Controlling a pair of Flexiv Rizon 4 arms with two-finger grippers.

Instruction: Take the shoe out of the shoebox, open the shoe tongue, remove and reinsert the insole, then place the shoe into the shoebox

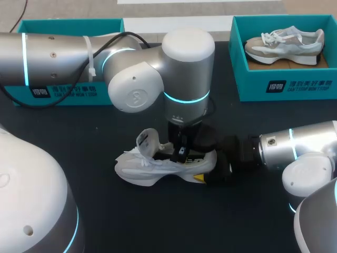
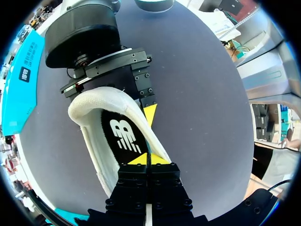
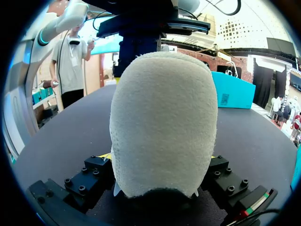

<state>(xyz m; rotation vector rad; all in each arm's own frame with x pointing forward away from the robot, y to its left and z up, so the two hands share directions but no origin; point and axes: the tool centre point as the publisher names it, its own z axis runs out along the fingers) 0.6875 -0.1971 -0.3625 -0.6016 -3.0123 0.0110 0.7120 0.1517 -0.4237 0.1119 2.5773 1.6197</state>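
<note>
A white shoe [image 1: 152,168] lies on its sole in the middle of a black table [image 1: 68,158], out of its box, with two robot arms working on it.

Well beyond the shoe's toe end, at the table's far edge, sits a teal shoebox [image 1: 68,23], partly hidden behind the left arm. It is probably the box the shoe goes back into, set clear of the work.

The shoe's tongue [image 1: 146,139] stands up toward the toe, so the opening is wide. The left gripper [image 1: 181,153] points straight down into that opening from above the shoe. Its two yellow-tipped fingers [image 2: 137,160] are pressed together. Their tips rest on the black insole [image 2: 123,134], which lies inside the shoe, forward of the heel. It is not possible to tell whether a sliver of insole is nipped between them. The pose would suit either picking at the insole or pressing it down flat.

At the shoe's heel end, the right gripper [image 1: 215,171] comes in low along the table. The padded heel [image 3: 162,117] sits between its fingers, which press on it from both sides, so this gripper is clamped on the shoe. This is probably to steady the shoe against the other arm's pushing or pulling.

Well beyond the shoe's heel end, at the far edge, a second teal shoebox [image 1: 284,87] holds another shoe [image 1: 284,45], grey and white.
</note>
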